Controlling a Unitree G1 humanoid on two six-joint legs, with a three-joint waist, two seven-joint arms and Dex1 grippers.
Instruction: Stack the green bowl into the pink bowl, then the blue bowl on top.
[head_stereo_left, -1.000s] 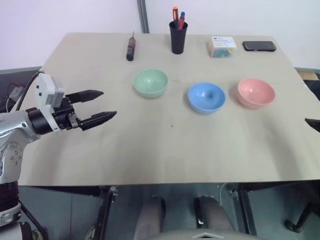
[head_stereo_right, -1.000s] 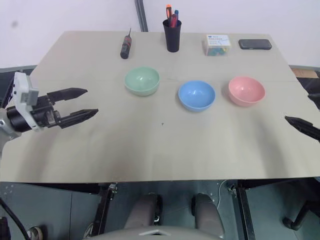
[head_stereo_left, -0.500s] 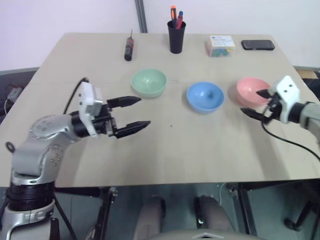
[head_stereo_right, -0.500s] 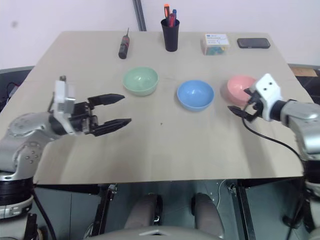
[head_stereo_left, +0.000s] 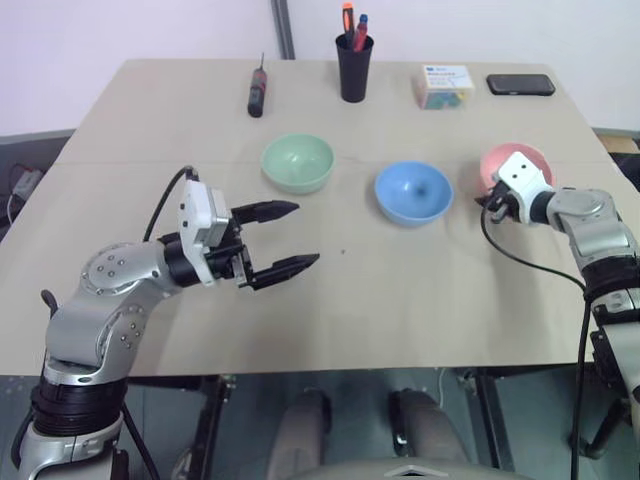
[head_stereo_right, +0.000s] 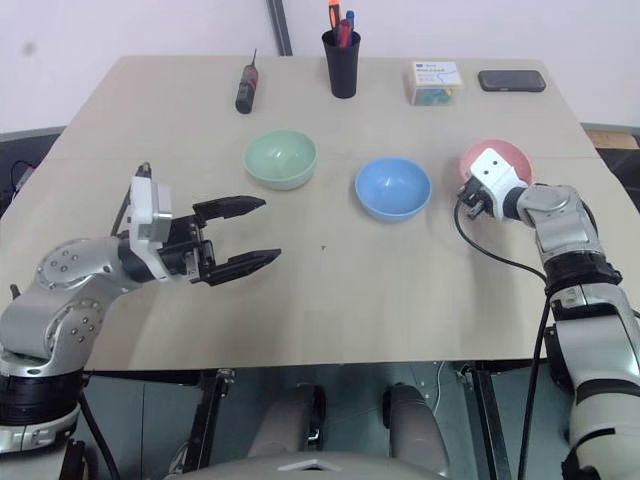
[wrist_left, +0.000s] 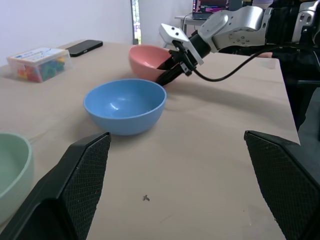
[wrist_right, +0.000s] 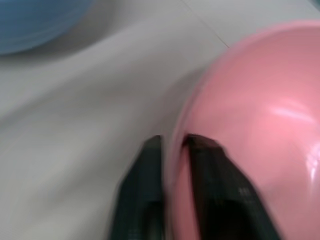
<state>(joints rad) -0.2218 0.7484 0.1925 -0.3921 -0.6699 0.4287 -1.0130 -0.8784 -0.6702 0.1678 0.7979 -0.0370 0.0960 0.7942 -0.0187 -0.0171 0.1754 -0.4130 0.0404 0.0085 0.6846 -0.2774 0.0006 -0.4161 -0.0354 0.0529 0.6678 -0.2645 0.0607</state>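
Three small bowls stand in a row across the table: the green bowl (head_stereo_left: 297, 162) on the left, the blue bowl (head_stereo_left: 413, 192) in the middle, the pink bowl (head_stereo_left: 503, 157) on the right. My right gripper (wrist_right: 174, 142) is shut on the pink bowl's (wrist_right: 260, 115) rim on the side toward the blue bowl, one finger inside and one outside. My left gripper (head_stereo_left: 303, 234) hangs open well above the table, nearer me than the green bowl and apart from it, with nothing between its fingers. The left wrist view looks across at the blue bowl (wrist_left: 125, 105) and the right gripper (wrist_left: 167, 75).
Along the table's far edge lie a screwdriver (head_stereo_left: 257, 95), a black cup of pens (head_stereo_left: 353, 65), a clear box of coloured bits (head_stereo_left: 446, 86) and a black phone (head_stereo_left: 520, 84). Bare tabletop (head_stereo_left: 380, 290) stretches between the bowls and the near edge.
My right gripper came in from the right, reached the pink bowl's rim and shut on it. My left gripper shifted right, toward the table's middle, staying open.
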